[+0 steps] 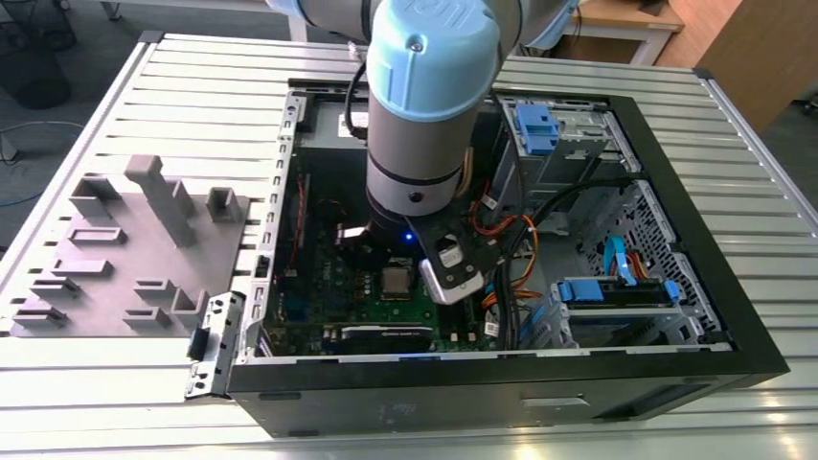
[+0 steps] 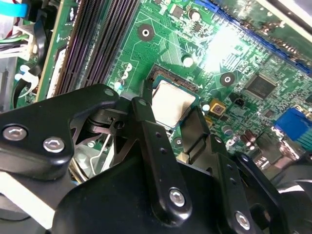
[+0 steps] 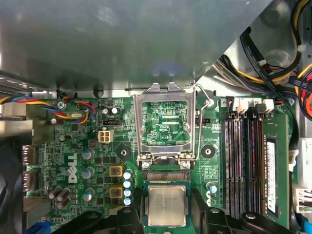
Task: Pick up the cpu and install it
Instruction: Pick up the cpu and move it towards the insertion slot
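A black computer case [image 1: 665, 364], open on top, is laid on a table [image 1: 767, 192] of silvery metal slats, and the light-blue robot arm [image 1: 422, 96] is reached down into it. Inside the case a green motherboard [image 3: 214, 136] is mounted. The cpu [image 3: 166, 205], a small flat square chip with a silvery-grey metal top, is held just above the dark square socket [image 3: 165, 177] of this board, as seen in both wrist views. The silvery metal retention frame [image 3: 139, 126] of the socket is swung open, away from the chip. The black gripper [image 2: 169, 111] is held just over the socket; its fingers [image 2: 148, 131] are closed on the cpu, one on each side of it. One long memory module [image 3: 271, 170] is placed in the slots beside the socket. At the exterior view's left a grey moulded tray [image 1: 128, 249] is laid on the table beside the case; what its recesses hold cannot be told.
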Robot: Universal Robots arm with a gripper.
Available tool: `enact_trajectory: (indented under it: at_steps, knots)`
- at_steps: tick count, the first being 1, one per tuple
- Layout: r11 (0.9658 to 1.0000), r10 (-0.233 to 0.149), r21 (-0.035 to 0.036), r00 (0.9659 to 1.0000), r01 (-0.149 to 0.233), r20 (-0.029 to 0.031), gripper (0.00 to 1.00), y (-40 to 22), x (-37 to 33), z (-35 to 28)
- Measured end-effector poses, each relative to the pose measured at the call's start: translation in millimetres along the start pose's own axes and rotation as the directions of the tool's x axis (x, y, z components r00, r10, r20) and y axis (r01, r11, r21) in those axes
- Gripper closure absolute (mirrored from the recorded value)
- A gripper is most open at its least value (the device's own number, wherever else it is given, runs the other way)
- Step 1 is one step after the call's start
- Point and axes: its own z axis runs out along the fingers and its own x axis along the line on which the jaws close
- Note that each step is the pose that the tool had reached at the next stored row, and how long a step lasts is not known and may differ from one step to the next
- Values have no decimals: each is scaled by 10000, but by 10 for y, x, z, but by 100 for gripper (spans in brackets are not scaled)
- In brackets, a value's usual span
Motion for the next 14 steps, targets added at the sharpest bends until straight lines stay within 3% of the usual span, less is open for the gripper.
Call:
enact_trajectory:
  at_steps: [5,14]
  knots:
    - [10000,-1,1,10000,1,0,53,-2,-1,61]
    - [10000,0,1,10000,0,0,53,-3,-8,75]
